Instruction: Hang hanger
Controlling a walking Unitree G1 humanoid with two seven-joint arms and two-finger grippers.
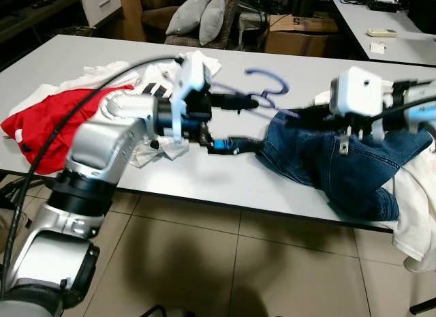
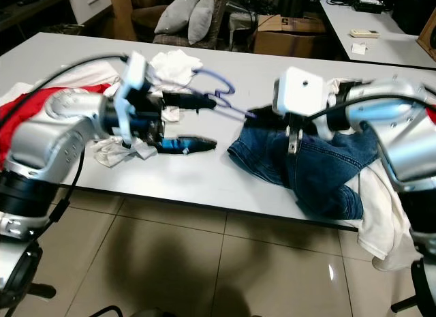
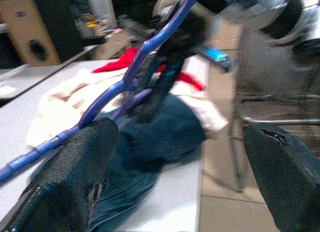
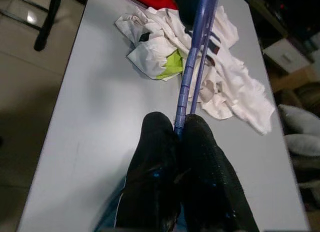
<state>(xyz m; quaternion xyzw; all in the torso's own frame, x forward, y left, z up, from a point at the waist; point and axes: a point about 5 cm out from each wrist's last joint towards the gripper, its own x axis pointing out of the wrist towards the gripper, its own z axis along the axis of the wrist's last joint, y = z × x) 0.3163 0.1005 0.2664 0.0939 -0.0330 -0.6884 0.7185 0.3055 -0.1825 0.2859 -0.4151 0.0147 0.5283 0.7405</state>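
Right now the blue hanger (image 2: 216,93) is held up well above the white tabletop (image 2: 204,174), between the robot's two arms. The right claw (image 4: 179,128) is clenched on one end of it, its two black fingers (image 4: 152,142) pressed together around the thin blue bar, which runs away from them toward a heap of white clothes (image 4: 220,87) with a patch of yellow-green in it. The left claw (image 1: 242,123) is released, its fingers spread wide apart: the upper finger reaches toward the hanger's hook and the lower one is held well above the tabletop by the edge of a pair of blue jeans (image 1: 340,170). Whether the upper finger touches the hanger I cannot tell, as the arms are blurred. The jeans lie crumpled at the near edge of the tabletop under the right arm, with a white garment (image 1: 415,215) hanging off the edge beside them. A red garment (image 1: 54,123) lies on the tabletop on the robot's left, next to more white clothes. Behind the tabletop are grey cushions (image 1: 197,17) and a cardboard box (image 1: 303,34).
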